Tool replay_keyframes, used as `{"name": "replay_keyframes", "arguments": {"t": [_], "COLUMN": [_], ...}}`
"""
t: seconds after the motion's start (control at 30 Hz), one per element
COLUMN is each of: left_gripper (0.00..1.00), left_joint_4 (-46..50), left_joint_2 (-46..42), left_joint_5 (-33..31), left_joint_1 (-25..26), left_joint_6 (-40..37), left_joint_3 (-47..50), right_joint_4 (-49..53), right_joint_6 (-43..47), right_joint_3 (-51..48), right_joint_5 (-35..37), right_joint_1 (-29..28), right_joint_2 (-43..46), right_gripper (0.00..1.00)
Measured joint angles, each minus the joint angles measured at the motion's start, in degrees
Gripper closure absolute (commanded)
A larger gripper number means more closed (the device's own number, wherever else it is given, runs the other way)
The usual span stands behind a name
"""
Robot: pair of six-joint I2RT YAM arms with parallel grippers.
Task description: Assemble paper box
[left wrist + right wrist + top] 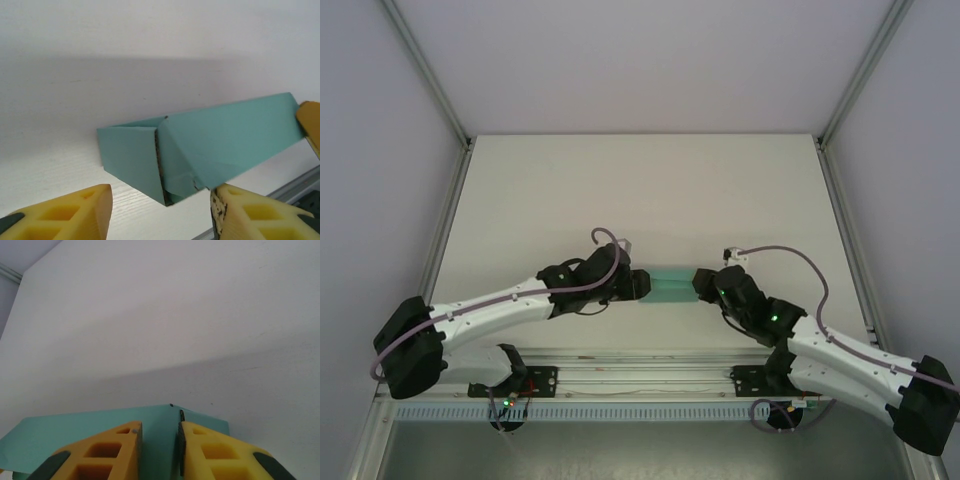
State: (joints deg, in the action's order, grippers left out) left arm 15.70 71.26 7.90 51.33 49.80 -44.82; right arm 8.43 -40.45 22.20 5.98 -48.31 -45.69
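Here, the teal-green thin-card paper box (672, 284) is laid lengthwise, left to right, between the left gripper (643, 285), spread apart, and the right gripper (701, 283), narrowed about its end, though whether it is clamped cannot be told.

The near end of the paper box (90, 427) disappears behind the fingers (107, 452) of the right gripper (159, 434); whether they pinch it is unclear.

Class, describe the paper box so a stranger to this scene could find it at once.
On the white table, look toward its near edge. There the left gripper and right gripper face each other, and between them is the paper box: a long folded card, the only teal-green thing.
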Motion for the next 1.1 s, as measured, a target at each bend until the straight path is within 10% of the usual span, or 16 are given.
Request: {"name": "replay_keyframes", "arguments": {"t": [0.3, 0.67, 1.1], "left_gripper": [0.33, 0.71, 0.8], "left_joint_4": [0.15, -10.99, -32.83], "left_joint_2": [-0.13, 2.51, 2.71], "left_joint_5": [-4.55, -0.72, 1.25], "left_joint_1": [-0.79, -1.9, -2.23], "left_joint_6": [0.26, 1.42, -4.79], "left_joint_3": [-1.27, 4.81, 16.04], "right_joint_4": [-2.14, -2.51, 0.28], "right_joint_6": [0.42, 0.61, 3.96], "right_joint_3": [-0.98, -1.01, -0.31], "right_joint_5": [-0.07, -0.02, 1.38], "right_joint_1": [-0.02, -0.02, -0.02], "right_joint_2": [0.07, -0.35, -0.09], "right_gripper": [0.76, 0.77, 0.71]}}
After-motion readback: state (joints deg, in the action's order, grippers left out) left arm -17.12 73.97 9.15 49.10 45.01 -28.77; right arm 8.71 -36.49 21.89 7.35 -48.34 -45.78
